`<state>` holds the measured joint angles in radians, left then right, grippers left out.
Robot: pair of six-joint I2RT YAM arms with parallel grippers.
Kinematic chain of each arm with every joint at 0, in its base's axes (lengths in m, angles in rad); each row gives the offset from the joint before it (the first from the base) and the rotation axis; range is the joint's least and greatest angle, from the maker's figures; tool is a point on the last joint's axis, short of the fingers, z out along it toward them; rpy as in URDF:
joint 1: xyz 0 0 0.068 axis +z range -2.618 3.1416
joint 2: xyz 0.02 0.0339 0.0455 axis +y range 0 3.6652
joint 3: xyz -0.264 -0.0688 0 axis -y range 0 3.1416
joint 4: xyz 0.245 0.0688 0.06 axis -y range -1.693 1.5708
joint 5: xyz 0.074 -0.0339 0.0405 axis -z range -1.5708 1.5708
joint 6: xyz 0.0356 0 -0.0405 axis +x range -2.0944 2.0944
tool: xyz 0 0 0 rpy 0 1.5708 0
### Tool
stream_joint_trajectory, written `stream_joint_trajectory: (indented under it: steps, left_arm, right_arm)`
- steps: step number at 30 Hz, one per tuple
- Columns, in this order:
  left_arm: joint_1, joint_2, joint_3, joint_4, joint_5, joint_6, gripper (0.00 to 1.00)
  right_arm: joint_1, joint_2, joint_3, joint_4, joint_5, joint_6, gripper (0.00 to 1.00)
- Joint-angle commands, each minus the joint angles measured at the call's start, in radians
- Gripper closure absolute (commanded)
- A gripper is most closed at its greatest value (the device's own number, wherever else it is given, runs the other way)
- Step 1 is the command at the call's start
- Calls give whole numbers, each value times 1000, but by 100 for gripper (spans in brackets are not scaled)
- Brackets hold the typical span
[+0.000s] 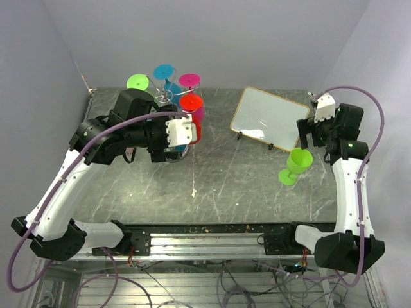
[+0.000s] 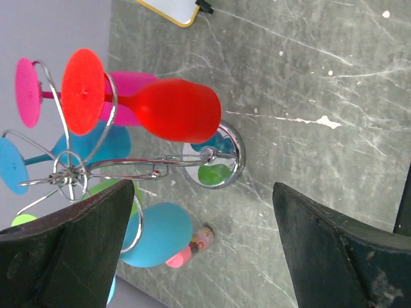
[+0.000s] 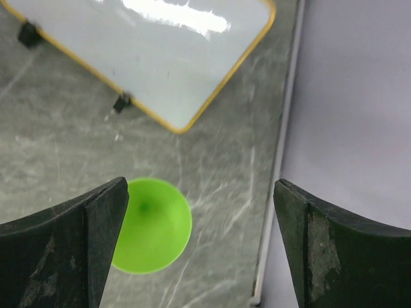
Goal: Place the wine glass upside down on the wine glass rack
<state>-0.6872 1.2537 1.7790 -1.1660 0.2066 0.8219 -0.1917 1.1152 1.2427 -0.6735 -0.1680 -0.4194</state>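
Note:
The silver wire wine glass rack [image 1: 168,97] stands at the back left, with green, blue, pink and red glasses hanging upside down on it. In the left wrist view the red glass [image 2: 176,110] hangs on a curled arm above the rack's round shiny base [image 2: 236,168]. My left gripper [image 1: 173,153] is open and empty just in front of the rack; it also shows in the left wrist view [image 2: 202,256]. A green wine glass [image 1: 297,164] stands upright on the table at the right. My right gripper [image 1: 307,138] is open and empty above and behind it. The right wrist view [image 3: 199,250] shows the green bowl [image 3: 151,224] from above by the left finger.
A white board with a yellow frame [image 1: 268,117] rests tilted at the back right; it also shows in the right wrist view [image 3: 148,45]. A small pink-tipped tube [image 2: 196,244] lies on the table beside the rack. The table's right edge [image 3: 276,192] runs close to the green glass.

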Motion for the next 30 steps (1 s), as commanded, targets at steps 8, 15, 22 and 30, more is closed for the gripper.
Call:
stream_joint_trajectory:
  steps: [8, 15, 22, 30]
  left_arm:
    - [27, -20, -87, 12, 65, 26, 1]
    - [28, -2, -74, 15, 63, 31, 0]
    - [29, 14, -90, 20, 57, 55, 1]
    - [28, 41, -79, 26, 39, 60, 1]
  right_arm:
    - [-64, -16, -122, -170, 28, 21, 14]
    - [-88, 1, -174, -136, 53, 32, 38]
    - [-92, 79, -159, -126, 15, 42, 60]
    - [-92, 132, -143, -125, -9, 47, 90]
